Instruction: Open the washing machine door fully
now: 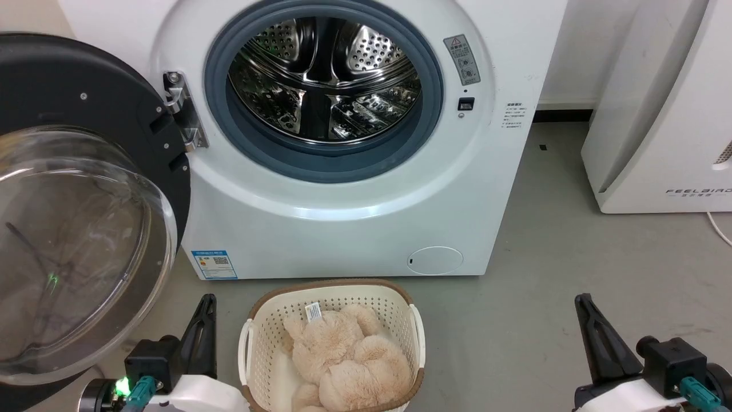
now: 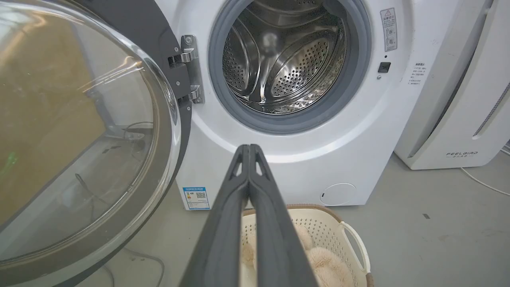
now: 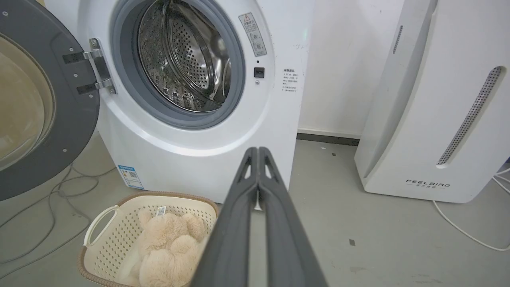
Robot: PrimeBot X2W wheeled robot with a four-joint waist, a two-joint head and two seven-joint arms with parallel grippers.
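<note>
Grey floor (image 1: 543,240) carries a white washing machine (image 1: 343,217). The washing machine door (image 1: 80,217) stands wide open at its left on the hinge (image 1: 183,111). The left gripper (image 1: 207,303) and right gripper (image 1: 582,302) are clenched and empty, flanking a laundry basket (image 1: 269,320) with a plush toy (image 1: 343,355).

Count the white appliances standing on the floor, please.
2. The washing machine is in the middle, straight ahead; the FEELBIRD unit stands to its right. More could stand outside the pictures.

Cream basket (image 1: 391,304) holding beige plush toy (image 1: 349,355), white appliance (image 1: 657,114) at right
</note>
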